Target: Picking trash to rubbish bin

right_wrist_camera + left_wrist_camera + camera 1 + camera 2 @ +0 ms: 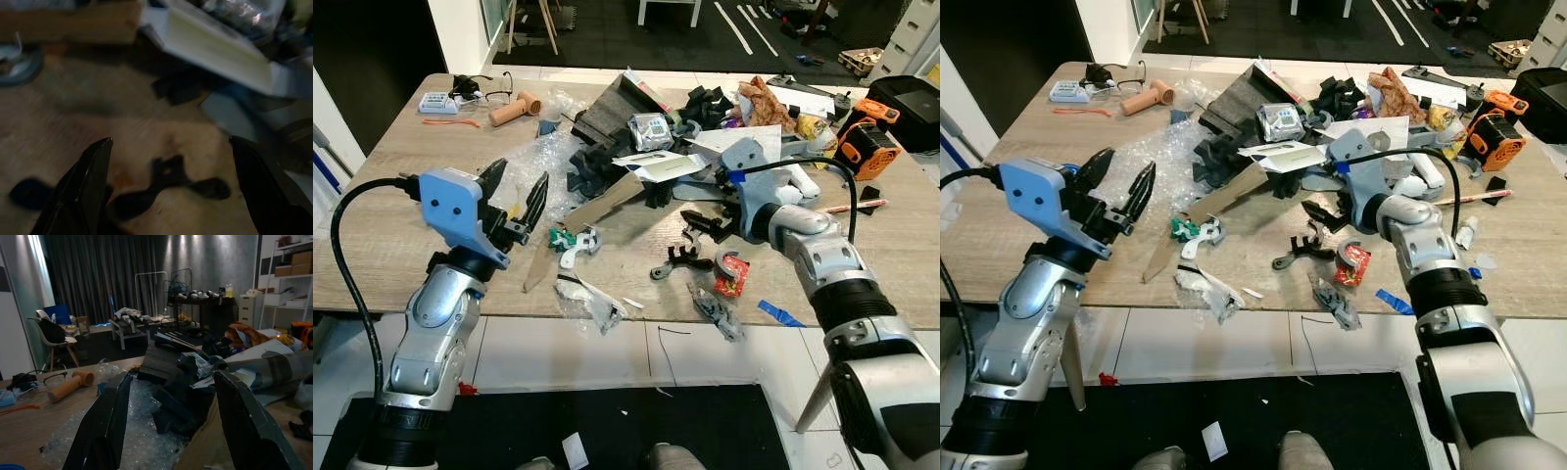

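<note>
Black plastic scrap (166, 188) on the wooden counter (391, 264) is being approached by the right claw (705, 225), fingers spread wide and empty; lowering and closing are judged next.

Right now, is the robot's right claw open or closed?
Open. The right claw hangs above the table with its two black fingers spread wide, a small black plastic piece lying between them, untouched.

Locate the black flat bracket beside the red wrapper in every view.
Left eye: black bracket mid-table, near front edge.
Right eye: black bracket, same spot.
Right wrist: black bracket low centre, on bare wood.
Left wrist: aimed elsewhere, at bubble wrap.
Shared landmark: white box behind it.
</note>
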You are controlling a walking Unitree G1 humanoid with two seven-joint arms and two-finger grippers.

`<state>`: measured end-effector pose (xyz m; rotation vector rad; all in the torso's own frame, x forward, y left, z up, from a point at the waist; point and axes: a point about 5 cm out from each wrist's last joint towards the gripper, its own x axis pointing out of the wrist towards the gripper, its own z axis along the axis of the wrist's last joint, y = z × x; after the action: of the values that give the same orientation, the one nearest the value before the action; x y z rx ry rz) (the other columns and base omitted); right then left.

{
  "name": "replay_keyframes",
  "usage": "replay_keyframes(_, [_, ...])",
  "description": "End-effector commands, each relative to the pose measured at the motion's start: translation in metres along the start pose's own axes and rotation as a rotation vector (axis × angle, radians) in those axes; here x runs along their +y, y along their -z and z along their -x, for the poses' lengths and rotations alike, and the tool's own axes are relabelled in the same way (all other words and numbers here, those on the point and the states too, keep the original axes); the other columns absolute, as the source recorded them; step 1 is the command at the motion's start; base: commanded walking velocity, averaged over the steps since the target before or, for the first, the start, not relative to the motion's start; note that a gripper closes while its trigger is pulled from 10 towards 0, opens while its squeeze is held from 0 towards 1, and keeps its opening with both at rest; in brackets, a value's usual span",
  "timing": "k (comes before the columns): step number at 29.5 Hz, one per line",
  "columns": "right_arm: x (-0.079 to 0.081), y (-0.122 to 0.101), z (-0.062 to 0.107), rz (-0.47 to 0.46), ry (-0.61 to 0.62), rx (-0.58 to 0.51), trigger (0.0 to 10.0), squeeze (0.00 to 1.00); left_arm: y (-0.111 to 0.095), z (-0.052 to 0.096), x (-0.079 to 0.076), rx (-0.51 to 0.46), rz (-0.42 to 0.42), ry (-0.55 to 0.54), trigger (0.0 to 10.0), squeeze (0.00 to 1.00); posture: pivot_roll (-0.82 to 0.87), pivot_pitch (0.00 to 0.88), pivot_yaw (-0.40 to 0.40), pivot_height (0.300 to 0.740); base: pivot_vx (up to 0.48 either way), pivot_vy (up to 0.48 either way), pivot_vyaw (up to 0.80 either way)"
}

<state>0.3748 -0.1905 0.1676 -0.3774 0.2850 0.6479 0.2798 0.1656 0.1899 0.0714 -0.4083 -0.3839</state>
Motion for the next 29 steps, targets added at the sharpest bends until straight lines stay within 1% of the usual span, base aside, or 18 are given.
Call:
replay_keyframes(1, [0.001, 0.008, 0.004, 0.014, -0.045, 0.059, 10.0, 0.00, 0.006, 0.005, -0.005, 0.041, -0.006, 0.061, 10.0, 0.00, -0.05, 0.000, -0.058, 0.740, 0.000, 0.000, 0.00])
replay_keyframes(2, [0.001, 0.008, 0.004, 0.014, -0.045, 0.059, 10.0, 0.00, 0.006, 0.005, -0.005, 0.041, -0.006, 0.061, 10.0, 0.00, -0.05, 0.000, -0.058, 0.740, 0.000, 0.000, 0.00])
replay_keyframes(4, [0.001, 0.016, 0.007, 0.016, -0.082, 0.111, 10.0, 0.00, 0.008, 0.008, -0.007, 0.063, -0.033, 0.133, 10.0, 0.00, -0.05, 0.000, -0.061, 0.740, 0.000, 0.000, 0.00])
replay_keyframes(5, [-0.001, 0.022, 0.015, 0.062, -0.117, 0.158, 10.0, 0.00, 0.007, 0.010, -0.008, 0.073, -0.043, 0.190, 10.0, 0.00, -0.04, 0.000, -0.060, 0.740, 0.000, 0.000, 0.00])
replay_keyframes(8, [-0.008, 0.023, 0.021, 0.065, -0.099, 0.174, 10.0, 0.00, 0.005, 0.011, -0.008, 0.071, -0.044, 0.223, 10.0, 0.00, -0.05, 0.000, -0.055, 0.740, 0.000, 0.000, 0.00])
replay_keyframes(9, [-0.017, 0.020, 0.026, 0.059, -0.044, 0.178, 10.0, 0.00, 0.003, 0.010, -0.007, 0.063, -0.044, 0.229, 10.0, 0.00, -0.06, 0.000, -0.052, 0.740, 0.000, 0.000, 0.00])
replay_keyframes(10, [-0.040, 0.015, 0.038, 0.033, 0.101, 0.188, 10.0, 0.00, 0.000, 0.008, -0.006, 0.046, -0.040, 0.242, 10.0, 0.00, -0.07, 0.000, -0.050, 0.740, 0.000, 0.000, 0.00])
replay_keyframes(11, [-0.040, 0.015, 0.038, 0.033, 0.101, 0.188, 10.0, 0.00, 0.000, 0.008, -0.006, 0.046, -0.040, 0.242, 10.0, 0.00, -0.07, 0.000, -0.050, 0.740, 0.000, 0.000, 0.00])
replay_keyframes(14, [-0.055, 0.012, 0.048, -0.034, 0.197, 0.191, 10.0, 0.00, -0.003, 0.004, -0.007, 0.030, -0.024, 0.251, 10.0, 0.00, -0.08, 0.000, -0.049, 0.740, 0.000, 0.000, 0.00])
replay_keyframes(16, [-0.055, 0.014, 0.050, -0.046, 0.193, 0.197, 10.0, 0.00, -0.003, 0.003, -0.008, 0.028, -0.024, 0.252, 10.0, 0.00, -0.08, 0.000, -0.046, 0.740, 0.000, 0.000, 0.00])
replay_keyframes(19, [-0.051, 0.027, 0.054, -0.109, 0.159, 0.237, 10.0, 0.00, 0.001, -0.001, -0.006, 0.042, -0.046, 0.227, 10.0, 0.00, -0.09, 0.000, -0.037, 0.740, 0.000, 0.000, 0.00])
replay_keyframes(20, [-0.048, 0.035, 0.055, -0.151, 0.155, 0.257, 10.0, 0.00, 0.002, -0.003, -0.006, 0.043, -0.050, 0.224, 10.0, 0.00, -0.10, 0.000, -0.034, 0.740, 0.000, 0.000, 0.00])
replay_keyframes(21, [-0.038, 0.043, 0.054, -0.229, 0.108, 0.257, 10.0, 0.00, 0.003, -0.004, -0.006, 0.043, -0.050, 0.224, 10.0, 0.00, -0.11, 0.000, -0.031, 0.740, 0.000, 0.000, 0.00])
replay_keyframes(23, [-0.017, 0.049, 0.048, -0.369, 0.024, 0.222, 10.0, 0.00, 0.003, -0.006, -0.008, 0.035, -0.041, 0.231, 10.0, 0.00, -0.12, 0.000, -0.030, 0.740, 0.000, 0.000, 0.00])
replay_keyframes(24, [-0.017, 0.049, 0.048, -0.369, 0.024, 0.222, 10.0, 0.00, 0.003, -0.006, -0.008, 0.035, -0.041, 0.231, 10.0, 0.00, -0.12, 0.000, -0.030, 0.740, 0.000, 0.000, 0.00])
replay_keyframes(26, [-0.005, 0.046, 0.040, -0.431, -0.033, 0.199, 10.0, 0.00, 0.003, -0.007, -0.010, 0.030, -0.037, 0.236, 10.0, 0.00, -0.12, 0.000, -0.029, 0.740, 0.000, 0.000, 0.00])
replay_keyframes(28, [-0.005, 0.046, 0.040, -0.431, -0.033, 0.199, 10.0, 0.00, 0.003, -0.007, -0.010, 0.030, -0.037, 0.236, 10.0, 0.00, -0.12, 0.000, -0.029, 0.740, 0.000, 0.000, 0.00])
replay_keyframes(29, [-0.003, 0.042, 0.035, -0.433, -0.040, 0.204, 10.0, 0.00, 0.002, -0.007, -0.010, 0.028, -0.037, 0.236, 10.0, 0.00, -0.11, 0.000, -0.035, 0.740, 0.000, 0.000, 0.00])
